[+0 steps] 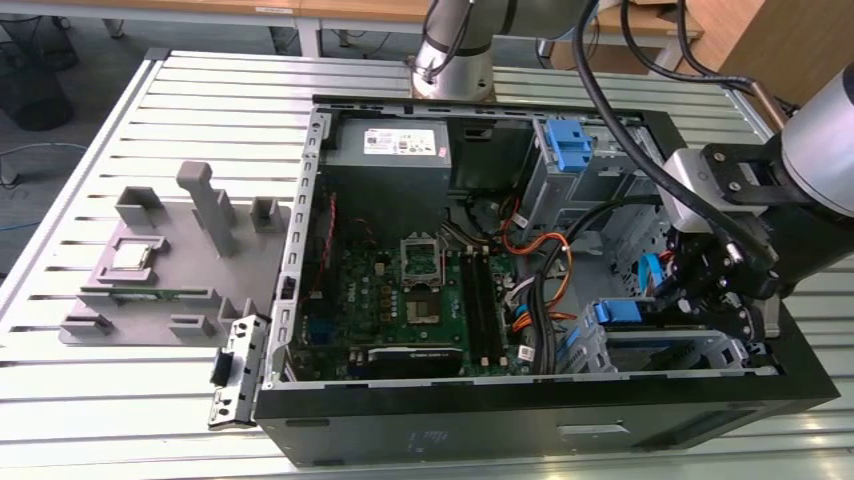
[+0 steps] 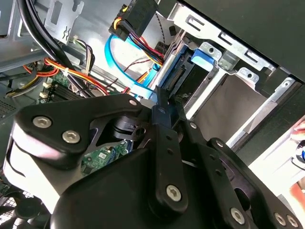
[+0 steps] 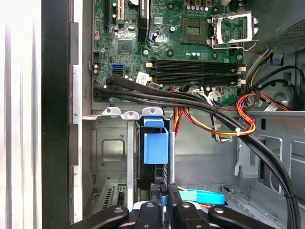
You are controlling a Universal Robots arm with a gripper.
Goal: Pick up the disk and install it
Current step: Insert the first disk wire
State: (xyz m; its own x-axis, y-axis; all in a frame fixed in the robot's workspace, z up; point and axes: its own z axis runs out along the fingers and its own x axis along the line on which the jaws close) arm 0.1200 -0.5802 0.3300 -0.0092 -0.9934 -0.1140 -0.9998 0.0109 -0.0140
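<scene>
The disk (image 3: 153, 143) stands on edge in the drive cage at the case's front corner, its blue carrier tab facing up. In the exterior view the disk (image 1: 623, 312) sits low on the exterior view's right, just beside my gripper (image 1: 701, 305). In the second wrist view the disk (image 2: 186, 71) lies along the cage's metal rails, and its connector end meets my gripper (image 2: 162, 98). In the first wrist view my gripper (image 3: 164, 198) is shut, with its tips against the disk's rear end.
The open case (image 1: 534, 425) lies on a slatted metal table (image 1: 134, 400). A grey power supply (image 1: 387, 145) and a separate blue bracket (image 1: 567, 145) sit at the far end. Thick black cables (image 3: 190, 100) and a blue data cable (image 2: 124, 71) cross near the cage. A grey fixture (image 1: 174, 260) stands on the exterior view's left.
</scene>
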